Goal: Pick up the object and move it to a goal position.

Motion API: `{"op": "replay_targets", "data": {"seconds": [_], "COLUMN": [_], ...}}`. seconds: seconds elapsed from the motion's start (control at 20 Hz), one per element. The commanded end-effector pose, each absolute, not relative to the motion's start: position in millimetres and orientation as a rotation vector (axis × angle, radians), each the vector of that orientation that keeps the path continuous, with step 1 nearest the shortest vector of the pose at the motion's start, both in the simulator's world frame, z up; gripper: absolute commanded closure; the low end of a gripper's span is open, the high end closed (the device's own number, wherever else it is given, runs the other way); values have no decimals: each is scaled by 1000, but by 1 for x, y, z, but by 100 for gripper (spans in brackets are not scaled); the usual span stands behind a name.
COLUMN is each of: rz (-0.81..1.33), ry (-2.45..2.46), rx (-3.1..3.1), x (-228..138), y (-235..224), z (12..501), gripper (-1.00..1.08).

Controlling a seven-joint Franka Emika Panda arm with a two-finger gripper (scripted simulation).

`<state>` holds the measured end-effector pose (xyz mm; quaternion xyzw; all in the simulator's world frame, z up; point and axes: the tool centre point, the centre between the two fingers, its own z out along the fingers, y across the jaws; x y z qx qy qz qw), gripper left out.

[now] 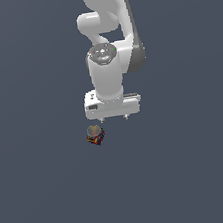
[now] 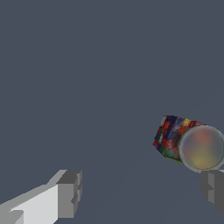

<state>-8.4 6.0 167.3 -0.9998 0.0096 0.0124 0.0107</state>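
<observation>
The object [image 1: 95,135] is a tiny dark blocky thing with red, yellow and blue specks and a greyish round top, lying on the dark grey floor. In the wrist view the object [image 2: 188,142] shows its speckled side and its round top. My gripper [image 1: 113,118] hangs well above the floor, a little toward the exterior view's right of the object. Its two fingertips [image 2: 69,193] stand wide apart with nothing between them, and the object lies just past one fingertip, outside the gap. The gripper [image 2: 141,190] is open.
The white arm [image 1: 106,58] rises behind the gripper toward the top of the exterior view. The plain dark grey floor [image 1: 50,193] fills the surroundings.
</observation>
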Motion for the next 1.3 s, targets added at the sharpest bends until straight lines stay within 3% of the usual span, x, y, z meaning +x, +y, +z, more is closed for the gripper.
{"op": "replay_targets", "data": {"seconds": [0.0,0.75,1.25], "rz": [39,59,33], "ry": [30,83,329], "rx": [-3120,-3120,-3109], "x": [-8,-16,-13], "y": [6,-12,-50], "z": [167,176,144], "gripper": [-92,-92,-92]}}
